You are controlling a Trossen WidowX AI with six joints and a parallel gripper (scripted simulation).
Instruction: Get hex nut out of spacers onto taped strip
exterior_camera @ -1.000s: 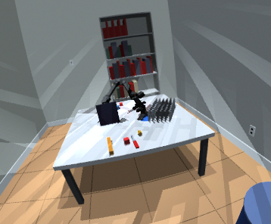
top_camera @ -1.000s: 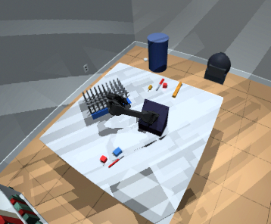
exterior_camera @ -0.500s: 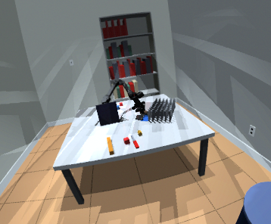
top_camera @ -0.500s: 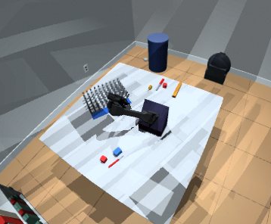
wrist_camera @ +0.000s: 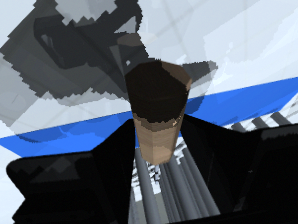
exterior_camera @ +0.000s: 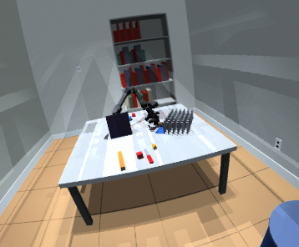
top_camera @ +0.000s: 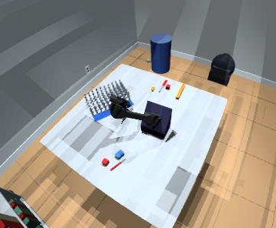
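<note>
Spacers point(top_camera: 106, 96) on the left crowd the blue taped strip point(top_camera: 100, 115), nut not visible among them, hand point(top_camera: 119, 104) clamped on a brown tool handle point(wrist_camera: 157, 117) at the field's edge: any sideways swing likely tips a spacer.

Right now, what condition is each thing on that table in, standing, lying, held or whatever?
Gripper: shut on a brown-handled tool.
Brown-handled tool: held, handle end toward the wrist camera; its working end is hidden.
Spacers: standing upright in rows, none visibly toppled.
Blue taped strip: flat on the table, partly under the arm; no nut visible on it.
Orange bar: lying flat, away from the spacers.
Red-handled tool: lying flat.
</note>
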